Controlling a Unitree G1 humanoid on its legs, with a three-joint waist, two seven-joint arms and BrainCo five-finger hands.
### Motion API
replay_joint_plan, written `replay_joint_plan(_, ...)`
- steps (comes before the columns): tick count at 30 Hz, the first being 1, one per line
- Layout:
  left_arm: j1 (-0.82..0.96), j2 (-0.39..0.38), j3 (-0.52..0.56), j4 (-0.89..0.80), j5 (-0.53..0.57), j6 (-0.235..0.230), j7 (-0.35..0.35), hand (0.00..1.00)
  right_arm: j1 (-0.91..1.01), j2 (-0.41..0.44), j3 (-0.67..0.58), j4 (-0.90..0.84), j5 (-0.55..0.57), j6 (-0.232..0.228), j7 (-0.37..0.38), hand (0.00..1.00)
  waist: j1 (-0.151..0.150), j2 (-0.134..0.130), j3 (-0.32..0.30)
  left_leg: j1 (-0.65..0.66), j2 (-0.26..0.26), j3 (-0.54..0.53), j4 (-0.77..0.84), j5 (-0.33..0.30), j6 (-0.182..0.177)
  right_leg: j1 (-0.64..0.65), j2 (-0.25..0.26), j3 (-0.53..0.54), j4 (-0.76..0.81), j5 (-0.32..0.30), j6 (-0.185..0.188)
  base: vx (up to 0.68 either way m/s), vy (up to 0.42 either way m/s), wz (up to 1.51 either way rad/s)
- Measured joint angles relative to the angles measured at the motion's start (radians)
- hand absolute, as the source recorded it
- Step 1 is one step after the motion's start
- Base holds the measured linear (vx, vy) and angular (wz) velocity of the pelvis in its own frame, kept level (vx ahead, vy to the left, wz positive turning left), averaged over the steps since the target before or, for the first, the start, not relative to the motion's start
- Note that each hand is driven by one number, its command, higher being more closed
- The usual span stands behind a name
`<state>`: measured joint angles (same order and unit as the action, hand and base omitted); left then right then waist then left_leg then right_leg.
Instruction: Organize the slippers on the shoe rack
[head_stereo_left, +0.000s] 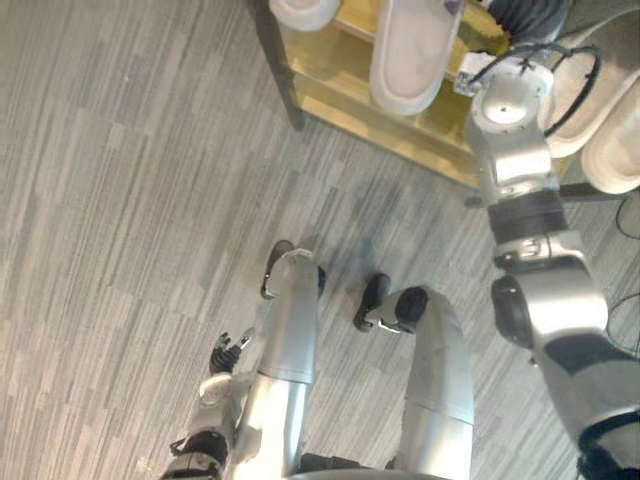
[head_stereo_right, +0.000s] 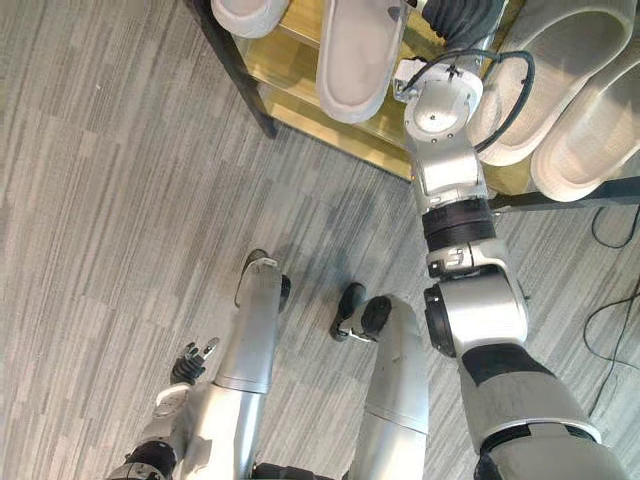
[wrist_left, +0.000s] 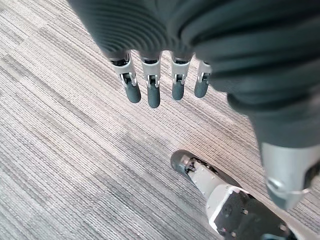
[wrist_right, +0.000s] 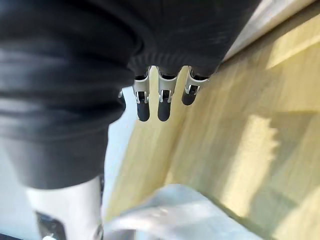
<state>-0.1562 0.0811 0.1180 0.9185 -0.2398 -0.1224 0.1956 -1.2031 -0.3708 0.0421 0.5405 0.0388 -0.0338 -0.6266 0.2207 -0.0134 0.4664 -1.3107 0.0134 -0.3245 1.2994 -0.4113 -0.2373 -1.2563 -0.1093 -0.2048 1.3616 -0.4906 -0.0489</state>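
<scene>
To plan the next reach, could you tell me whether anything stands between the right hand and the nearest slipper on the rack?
Nothing visible does: the right hand, fingers straight, hangs over the bare wooden shelf, and the pale slipper lies just past its fingertips.

Head stereo above shoe rack (head_stereo_left: 330, 70); wrist close-ups

Right hand (wrist_right: 159, 97) stretched forward, uncurled; left hand (wrist_left: 152, 87) low, uncurled.

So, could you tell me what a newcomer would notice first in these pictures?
Pale slippers lined up on the wooden shoe rack at the top. The right hand reaches open over it, while the left hand hangs open above the grey floor.
</scene>
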Motion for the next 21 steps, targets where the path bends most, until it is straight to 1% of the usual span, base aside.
replay_joint_plan(4, 0.0, 0.0, 0.0, -0.005, 0.0, 0.001, 0.0, 0.0, 0.049, 0.015, -0.007, -0.08, -0.002, -0.005, -0.018, 0.0, -0.001, 0.001, 0.0, 0.005, 0.002, 0.009, -0.009, 0.003, 0.006, 0.003, 0.0, 0.007, -0.006, 0.0, 0.0, 0.0, 0.0, 0.0)
replay_joint_plan(11, 0.0, 0.0, 0.001, -0.007, 0.001, 0.001, 0.0, 0.0, 0.1, 0.067, -0.037, -0.14, -0.031, -0.006, -0.011, 0.0, -0.001, 0.001, 0.001, 0.008, 0.003, 0.01, -0.01, 0.004, 0.005, 0.006, 0.0, 0.007, -0.006, 0.0, 0.0, 0.0, 0.0, 0.0)
replay_joint_plan(13, -0.001, -0.001, 0.001, -0.01, 0.001, 0.002, 0.0, 0.0, 0.128, 0.092, -0.037, -0.171, -0.038, -0.006, -0.009, 0.0, -0.001, 0.003, 0.004, 0.015, 0.003, 0.01, -0.011, 0.003, 0.005, 0.014, 0.0, 0.006, -0.007, 0.0, 0.001, 0.0, 0.0, 0.0)
replay_joint_plan(16, -0.002, -0.004, 0.004, -0.024, 0.002, 0.002, 0.0, 0.0, 0.17, 0.14, -0.035, -0.211, -0.038, -0.019, -0.003, 0.0, -0.002, 0.006, 0.011, 0.024, 0.004, 0.012, -0.022, 0.004, 0.01, 0.022, -0.001, 0.006, -0.016, -0.001, 0.002, 0.0, 0.0, 0.0)
replay_joint_plan(17, -0.003, -0.004, 0.007, -0.024, 0.002, 0.004, 0.0, 0.0, 0.197, 0.171, -0.035, -0.223, -0.038, -0.032, -0.001, 0.0, -0.002, 0.006, 0.011, 0.026, 0.004, 0.011, -0.025, 0.005, 0.01, 0.025, -0.001, 0.005, -0.018, -0.001, 0.002, 0.0, 0.0, 0.0)
replay_joint_plan(19, -0.005, -0.006, 0.012, -0.023, 0.003, 0.004, 0.0, 0.0, 0.224, 0.201, -0.032, -0.235, -0.036, -0.036, 0.0, 0.0, -0.002, 0.006, 0.011, 0.029, 0.004, 0.011, -0.026, 0.005, 0.009, 0.028, -0.001, 0.004, -0.02, -0.001, 0.002, 0.0, 0.0, 0.0)
replay_joint_plan(21, -0.009, -0.007, 0.016, -0.024, 0.004, 0.006, 0.0, 0.0, 0.279, 0.26, -0.028, -0.257, -0.018, -0.041, 0.008, 0.0, -0.004, 0.007, 0.014, 0.04, 0.004, 0.013, -0.03, 0.007, 0.005, 0.039, -0.001, 0.006, -0.022, -0.001, 0.002, 0.0, 0.0, 0.0)
